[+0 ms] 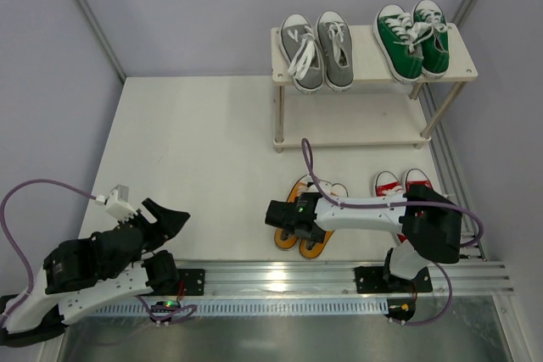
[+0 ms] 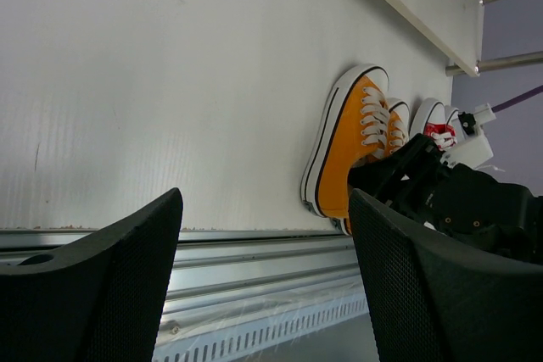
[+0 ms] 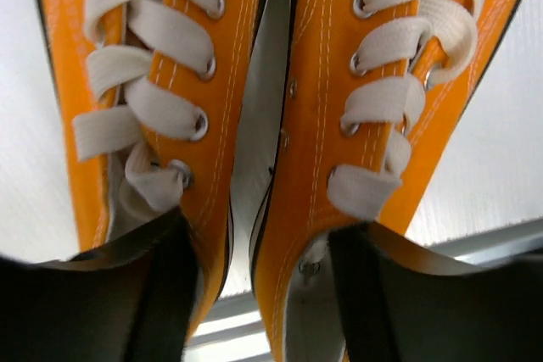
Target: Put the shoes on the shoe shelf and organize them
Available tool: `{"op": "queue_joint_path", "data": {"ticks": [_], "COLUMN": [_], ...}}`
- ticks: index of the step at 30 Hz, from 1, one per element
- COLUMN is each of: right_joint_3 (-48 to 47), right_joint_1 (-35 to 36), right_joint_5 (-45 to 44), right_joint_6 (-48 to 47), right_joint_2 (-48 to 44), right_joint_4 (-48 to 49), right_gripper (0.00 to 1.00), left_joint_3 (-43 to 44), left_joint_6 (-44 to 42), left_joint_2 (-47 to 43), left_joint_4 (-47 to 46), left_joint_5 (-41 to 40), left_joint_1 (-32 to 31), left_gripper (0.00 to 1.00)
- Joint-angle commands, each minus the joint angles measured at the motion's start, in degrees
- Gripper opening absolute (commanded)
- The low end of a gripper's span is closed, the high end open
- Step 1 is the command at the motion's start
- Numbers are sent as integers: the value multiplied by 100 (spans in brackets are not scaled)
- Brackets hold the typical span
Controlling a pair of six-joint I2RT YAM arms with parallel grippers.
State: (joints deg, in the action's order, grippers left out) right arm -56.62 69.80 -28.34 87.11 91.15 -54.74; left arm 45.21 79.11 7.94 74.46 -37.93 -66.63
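A pair of orange shoes (image 1: 303, 188) lies side by side on the table near the front rail, also seen as the pair (image 3: 237, 82) from above. My right gripper (image 3: 259, 294) hangs over their heels, partly open and closing. One finger sits in each shoe's opening, with both inner walls between them and a gap still showing between the shoes. Red shoes (image 1: 400, 182) stand just to the right. The shoe shelf (image 1: 365, 80) at the back carries grey shoes (image 1: 317, 50) and green shoes (image 1: 412, 38) on its top board. My left gripper (image 1: 170, 222) is open and empty at the front left.
The metal rail (image 1: 339, 273) runs along the table's near edge. A shelf post (image 1: 277, 116) stands behind the orange pair. In the left wrist view the right arm (image 2: 458, 201) covers the orange shoe's (image 2: 348, 146) heel. Frame posts line both sides.
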Motion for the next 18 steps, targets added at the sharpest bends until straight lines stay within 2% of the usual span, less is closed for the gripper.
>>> {"op": "queue_joint_path", "data": {"ticks": [1,2,4,5,13,18], "right_joint_3": [344,493,573,582,661,512], "right_joint_1": [-142,-212,-247,-248,-230,-212], "right_joint_5": [-119,-172,-251,-390,-295,-460], "right_joint_6": [-115,-194,-475,-606,-3205,-3631], "right_joint_2": [60,43,-62,-106,-1133,-2039], "right_joint_4": [621,805,886,886,1212,659], "right_gripper": [54,39,19,4,4,4], "left_joint_3": [84,93,111,119,199,199], "left_joint_6": [60,61,69,69,87,78], "left_joint_2": [-65,-74,-100,-109,-179,-144], "left_joint_4": [25,43,60,69,175,131], "left_joint_5": [-188,-188,-188,-188,-232,-232], "left_joint_1": [-8,-8,-8,-8,-8,-8], "left_gripper": [77,77,77,77,77,77]}}
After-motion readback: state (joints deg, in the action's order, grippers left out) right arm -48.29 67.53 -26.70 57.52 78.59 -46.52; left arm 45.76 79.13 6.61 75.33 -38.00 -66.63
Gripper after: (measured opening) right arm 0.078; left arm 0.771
